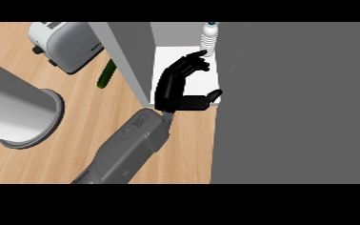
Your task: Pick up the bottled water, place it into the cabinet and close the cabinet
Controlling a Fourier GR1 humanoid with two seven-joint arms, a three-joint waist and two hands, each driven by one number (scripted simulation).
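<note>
Head view: my one visible hand [179, 83] reaches into the open cabinet [134, 52].
Hand state: fingers relaxed and spread, holding nothing.
Bottled water [209, 37]: upright at the back of the white shelf [165, 57], just beyond my fingertips.
Counter [84, 95]: toaster [63, 45], green cucumber [107, 74], grey pot [25, 112] at my left.
Cabinet door [288, 100]: grey, beside my hand.

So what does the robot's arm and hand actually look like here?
Only one arm shows, coming up from the lower edge. Its forearm is a chunky grey casing with boxy, rounded panels and a small raised fitting near the wrist. At its end sits a glossy black hand shaped much like a human one, with slim jointed fingers and a thumb. No cables, markings or sleeves are visible.
</note>
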